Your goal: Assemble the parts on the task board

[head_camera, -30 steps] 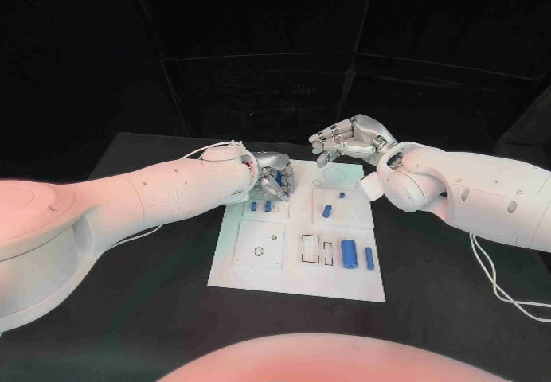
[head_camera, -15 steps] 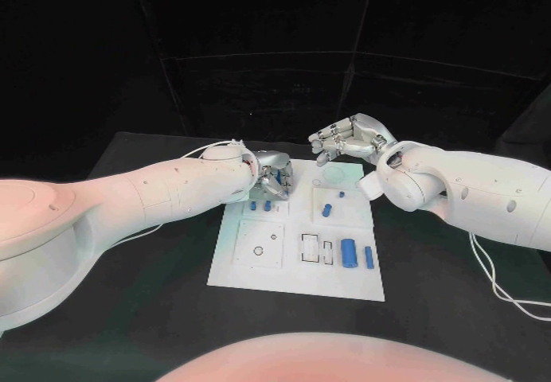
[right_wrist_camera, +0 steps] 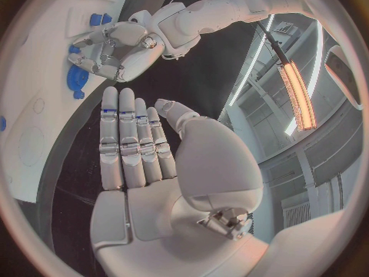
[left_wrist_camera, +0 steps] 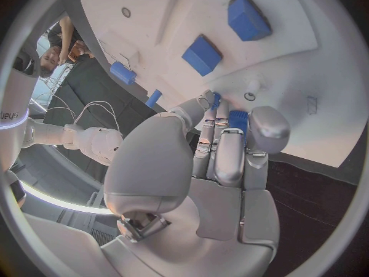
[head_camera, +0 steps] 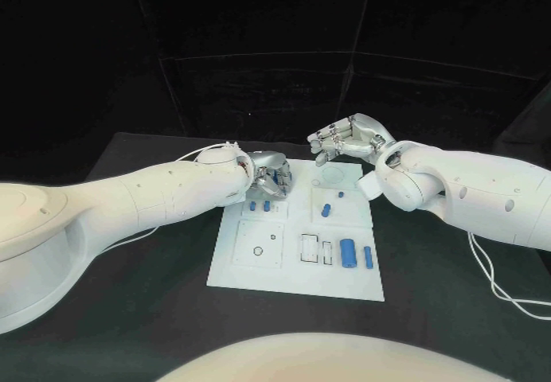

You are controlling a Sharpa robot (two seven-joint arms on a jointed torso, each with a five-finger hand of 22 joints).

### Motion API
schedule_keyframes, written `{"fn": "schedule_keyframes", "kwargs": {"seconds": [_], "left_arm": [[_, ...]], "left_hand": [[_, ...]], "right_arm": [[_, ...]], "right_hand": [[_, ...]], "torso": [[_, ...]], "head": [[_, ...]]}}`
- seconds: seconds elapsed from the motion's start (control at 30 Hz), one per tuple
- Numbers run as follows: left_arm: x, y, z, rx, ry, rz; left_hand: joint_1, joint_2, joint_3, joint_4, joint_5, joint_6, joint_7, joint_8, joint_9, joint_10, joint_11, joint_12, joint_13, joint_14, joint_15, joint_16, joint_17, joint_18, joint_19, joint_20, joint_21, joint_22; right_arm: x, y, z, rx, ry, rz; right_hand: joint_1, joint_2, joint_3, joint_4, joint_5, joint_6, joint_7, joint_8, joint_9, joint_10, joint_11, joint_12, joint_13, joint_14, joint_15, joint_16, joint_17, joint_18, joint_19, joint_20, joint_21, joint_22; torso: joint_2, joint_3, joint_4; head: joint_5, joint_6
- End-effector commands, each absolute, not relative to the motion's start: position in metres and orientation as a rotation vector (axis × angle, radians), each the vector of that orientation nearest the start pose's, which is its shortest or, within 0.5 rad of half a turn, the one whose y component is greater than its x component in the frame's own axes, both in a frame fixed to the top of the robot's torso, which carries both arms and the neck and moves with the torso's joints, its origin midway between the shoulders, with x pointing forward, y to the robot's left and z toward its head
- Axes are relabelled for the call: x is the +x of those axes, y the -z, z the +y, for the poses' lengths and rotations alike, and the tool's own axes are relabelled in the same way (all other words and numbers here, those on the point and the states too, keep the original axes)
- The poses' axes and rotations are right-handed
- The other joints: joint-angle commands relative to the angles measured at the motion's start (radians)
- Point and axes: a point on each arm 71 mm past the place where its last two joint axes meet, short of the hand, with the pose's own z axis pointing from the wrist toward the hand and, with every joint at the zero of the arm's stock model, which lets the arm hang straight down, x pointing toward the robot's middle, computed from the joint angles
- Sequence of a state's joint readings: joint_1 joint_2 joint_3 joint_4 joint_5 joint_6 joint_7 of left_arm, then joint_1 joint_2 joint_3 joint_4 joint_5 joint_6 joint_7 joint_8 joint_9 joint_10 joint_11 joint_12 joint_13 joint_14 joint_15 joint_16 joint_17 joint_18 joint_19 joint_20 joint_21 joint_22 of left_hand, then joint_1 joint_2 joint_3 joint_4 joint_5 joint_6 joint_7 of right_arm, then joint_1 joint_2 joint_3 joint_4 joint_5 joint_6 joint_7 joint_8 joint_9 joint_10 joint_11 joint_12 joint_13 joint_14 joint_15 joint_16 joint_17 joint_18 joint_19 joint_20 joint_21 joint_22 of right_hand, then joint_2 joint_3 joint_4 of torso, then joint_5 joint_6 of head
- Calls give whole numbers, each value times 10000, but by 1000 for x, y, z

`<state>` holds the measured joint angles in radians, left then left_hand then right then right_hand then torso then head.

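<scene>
A: Head view first. We log the board (head_camera: 296,263) as our landmark, flat on the table (head_camera: 138,318). Left hand (head_camera: 270,180) sits over the board's far left corner, fingers curled down toward the surface.

B: Agreed. Two small blue parts (head_camera: 259,206) stand just nearer us than that hand. One blue part (head_camera: 326,211) lies tilted in the board's far right area, and two more (head_camera: 357,254) lie side by side at its right edge, beside the rectangular cut-outs.

A: Right hand (head_camera: 348,137) hovers past the board's far edge, above the table, fingers straight and close side by side, nothing in it.

B: Left wrist view. We see the left hand (left_wrist_camera: 223,148) with fingers bunched over the board (left_wrist_camera: 292,61), and a blue part (left_wrist_camera: 238,119) clamped between the thumb and the fingertips, right at the board's surface next to a small round hole.

A: Noted. Two blue blocks (left_wrist_camera: 223,37) lie further along the board, well apart from the fingers; two smaller parts (left_wrist_camera: 123,72) sit near the board's edge.

B: Right wrist view. Right hand (right_wrist_camera: 142,160) flat, fingers extended and apart from the thumb, holding nothing. The left hand (right_wrist_camera: 115,48) shows beyond it over the board (right_wrist_camera: 39,135), with blue parts (right_wrist_camera: 77,77) just beside its fingers.
</scene>
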<state>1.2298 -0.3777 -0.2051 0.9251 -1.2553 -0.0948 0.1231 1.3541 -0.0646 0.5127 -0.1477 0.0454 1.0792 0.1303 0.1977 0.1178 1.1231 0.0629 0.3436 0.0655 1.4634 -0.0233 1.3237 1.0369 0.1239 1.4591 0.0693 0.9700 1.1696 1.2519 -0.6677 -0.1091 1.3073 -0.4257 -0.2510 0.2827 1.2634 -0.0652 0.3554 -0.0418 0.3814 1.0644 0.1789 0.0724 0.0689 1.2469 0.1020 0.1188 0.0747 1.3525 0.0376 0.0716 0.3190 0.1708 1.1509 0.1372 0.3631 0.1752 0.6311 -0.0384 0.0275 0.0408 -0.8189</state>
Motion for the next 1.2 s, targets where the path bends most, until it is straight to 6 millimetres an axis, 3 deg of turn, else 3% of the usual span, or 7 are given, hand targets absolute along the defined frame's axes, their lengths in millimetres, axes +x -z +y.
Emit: {"fn": "schedule_keyframes", "kwargs": {"seconds": [0.03,0.63,0.93,1.2], "left_arm": [[552,250,121,2529,7686,18828],[554,219,145,1729,8103,18426],[556,220,167,1496,7683,19045],[556,226,172,1428,7517,19399]], "left_hand": [[-87,-27,114,-49,28,26,49,-114,-56,120,-20,-175,-5,200,-27,-12,-44,-105,31,-20,26,5],[-164,-149,226,-149,34,31,83,-293,-150,181,29,-484,-1,175,10,-21,-156,-98,-10,16,-22,1],[-195,-173,216,-151,34,50,83,-313,-161,212,29,-522,4,171,13,-21,-170,-104,-10,22,11,28],[-208,-181,210,-156,34,80,73,-320,-166,253,20,-543,12,167,11,-22,-184,-100,-18,24,-1,24]], "right_arm": [[524,188,-171,6223,-13549,16420],[524,189,-175,6268,-13483,16401],[523,189,-178,6298,-13447,16395],[523,189,-179,6299,-13444,16382]], "right_hand": [[51,-1,66,13,15,-91,-4,-34,-8,-62,15,-36,-15,-8,43,-61,-14,96,37,15,-67,-10],[45,-5,70,18,17,-104,1,-37,-9,-81,21,-44,-20,-29,50,-68,-21,94,25,21,-81,-17],[45,-5,70,18,17,-104,1,-37,-9,-81,21,-44,-20,-29,50,-68,-21,94,25,21,-81,-17],[50,3,77,18,19,-102,0,-34,-8,-82,21,-43,-20,-33,51,-67,-23,94,22,21,-86,-20]], "torso": [[-7,2,2],[-19,-3,38],[0,4,13],[-8,6,7]], "head": [[-13,25],[-37,43],[41,53],[100,60]]}}
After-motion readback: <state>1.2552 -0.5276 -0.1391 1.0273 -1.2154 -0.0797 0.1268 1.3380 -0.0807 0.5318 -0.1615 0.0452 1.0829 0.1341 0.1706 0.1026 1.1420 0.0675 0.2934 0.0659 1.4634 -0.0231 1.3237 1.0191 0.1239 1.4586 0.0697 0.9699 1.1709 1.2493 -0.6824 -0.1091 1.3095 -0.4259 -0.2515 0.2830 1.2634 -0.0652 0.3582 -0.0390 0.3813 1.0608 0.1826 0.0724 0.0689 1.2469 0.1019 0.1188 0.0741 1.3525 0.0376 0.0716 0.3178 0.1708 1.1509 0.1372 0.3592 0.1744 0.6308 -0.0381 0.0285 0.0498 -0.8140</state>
